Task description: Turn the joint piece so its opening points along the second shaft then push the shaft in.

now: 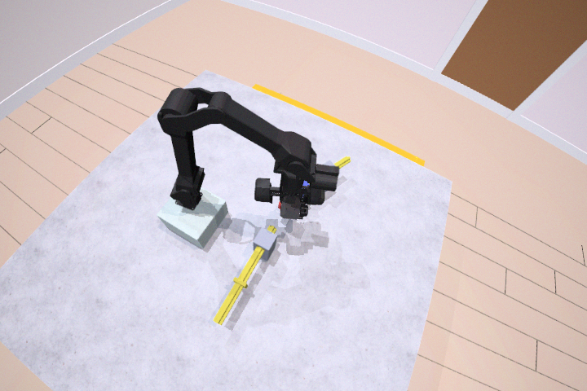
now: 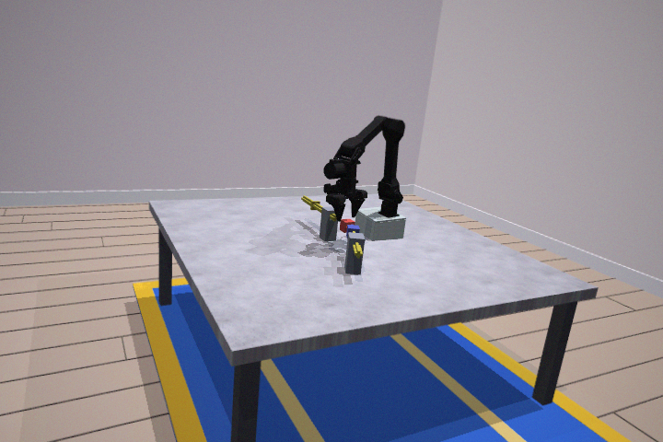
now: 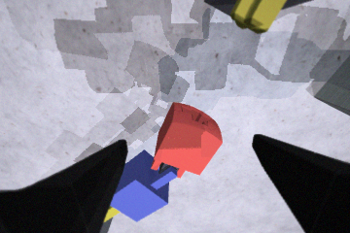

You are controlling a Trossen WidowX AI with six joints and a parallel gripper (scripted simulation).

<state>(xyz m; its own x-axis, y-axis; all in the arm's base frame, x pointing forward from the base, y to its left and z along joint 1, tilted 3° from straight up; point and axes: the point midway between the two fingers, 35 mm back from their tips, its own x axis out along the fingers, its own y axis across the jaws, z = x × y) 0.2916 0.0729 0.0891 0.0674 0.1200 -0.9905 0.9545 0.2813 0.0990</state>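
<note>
While its fingers stand wide apart on nothing, the tool [image 3: 188, 182] hangs above the red joint piece [image 3: 189, 140], which sits below and between them, the yellow shaft end [image 3: 257, 13] ahead.

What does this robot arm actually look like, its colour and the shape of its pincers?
The arm is matte black all over, built of blocky, rounded segments, and rises from a pale grey-green base box. No cables or markings show. A short black cylinder sticks out sideways at the wrist. The gripper ends in two plain black fingers that taper like wedges to points.
</note>
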